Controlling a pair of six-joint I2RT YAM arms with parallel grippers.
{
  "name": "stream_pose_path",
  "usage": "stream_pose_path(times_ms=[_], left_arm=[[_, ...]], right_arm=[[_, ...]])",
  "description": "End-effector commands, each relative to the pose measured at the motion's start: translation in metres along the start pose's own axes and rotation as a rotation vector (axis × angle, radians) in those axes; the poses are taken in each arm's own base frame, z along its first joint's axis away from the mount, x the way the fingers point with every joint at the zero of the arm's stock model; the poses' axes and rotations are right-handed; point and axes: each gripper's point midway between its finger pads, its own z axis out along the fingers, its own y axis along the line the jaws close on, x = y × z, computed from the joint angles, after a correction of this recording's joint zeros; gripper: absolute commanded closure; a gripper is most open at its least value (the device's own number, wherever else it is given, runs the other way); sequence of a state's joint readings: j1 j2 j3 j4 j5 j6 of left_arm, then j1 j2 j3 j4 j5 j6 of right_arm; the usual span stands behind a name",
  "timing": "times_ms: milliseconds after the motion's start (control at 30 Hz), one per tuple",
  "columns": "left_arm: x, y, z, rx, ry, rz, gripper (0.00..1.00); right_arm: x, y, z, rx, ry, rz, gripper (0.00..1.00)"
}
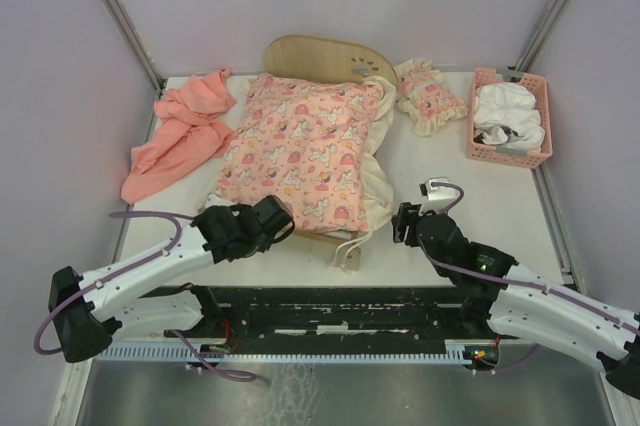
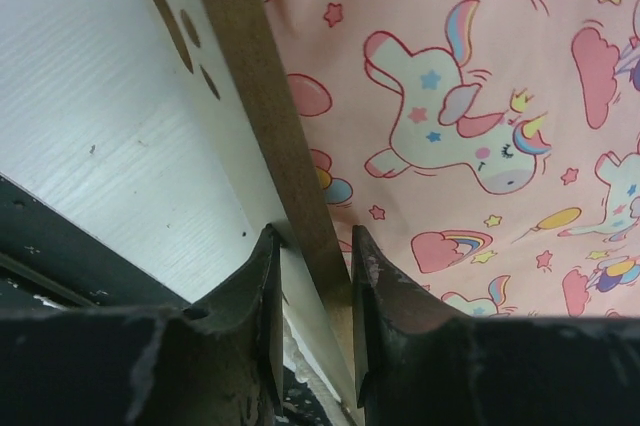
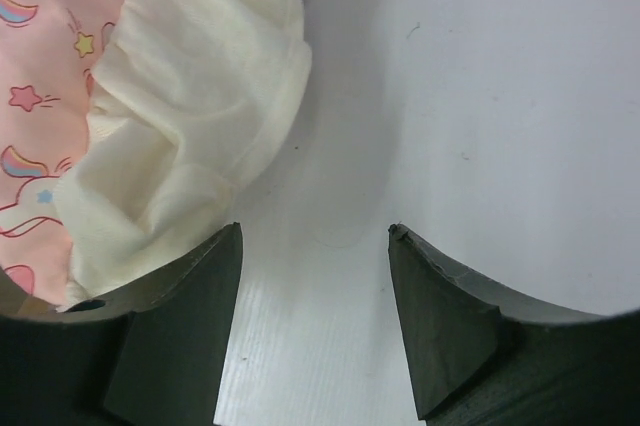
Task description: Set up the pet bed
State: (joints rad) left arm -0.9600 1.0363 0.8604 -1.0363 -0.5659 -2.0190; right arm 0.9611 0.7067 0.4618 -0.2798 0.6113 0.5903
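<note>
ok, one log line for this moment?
left claw: astride pet bed rail, grip unclear | right claw: open, empty, beside cream ruffle

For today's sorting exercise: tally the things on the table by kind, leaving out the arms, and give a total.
Beds: 1, the pet bed
Cushions: 2, the large mattress and the small pillow
Baskets: 1, the pink basket
Cloths: 2, the salmon cloth and the white bundle in the basket, counted as one
Total: 6
</note>
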Motion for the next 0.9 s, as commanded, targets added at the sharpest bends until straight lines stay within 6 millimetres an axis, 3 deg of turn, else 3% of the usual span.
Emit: stream_pose_path(times_ms=[0,133,367,667,867], left_arm=[[0.003,-0.017,0.0,0.069,-0.033,0.22,0.97],[0.008,-0.027,0.0,0.076,-0.04,0.291,0.97],[0.012,-0.019,-0.011,0.091,-0.035,0.32,0.97],[-0.037,-0.036,-0.017,0.17,-0.279,0.43,0.97],[-0.055,-0.06,-0.012,0.205,-0.332,0.523,0.97]], right_arm=[[-0.025,-0.023,-0.007,0.113,-0.078,-0.065,0.31],[-0.043,-0.025,-0.014,0.138,-0.12,-0.056,0.31],[-0.053,-0.029,-0.017,0.148,-0.164,-0.033,0.3],[-0.053,-0.027,-0.017,0.141,-0.152,-0.051,0.3],[-0.05,-0.018,-0.016,0.09,-0.134,-0.057,0.3]])
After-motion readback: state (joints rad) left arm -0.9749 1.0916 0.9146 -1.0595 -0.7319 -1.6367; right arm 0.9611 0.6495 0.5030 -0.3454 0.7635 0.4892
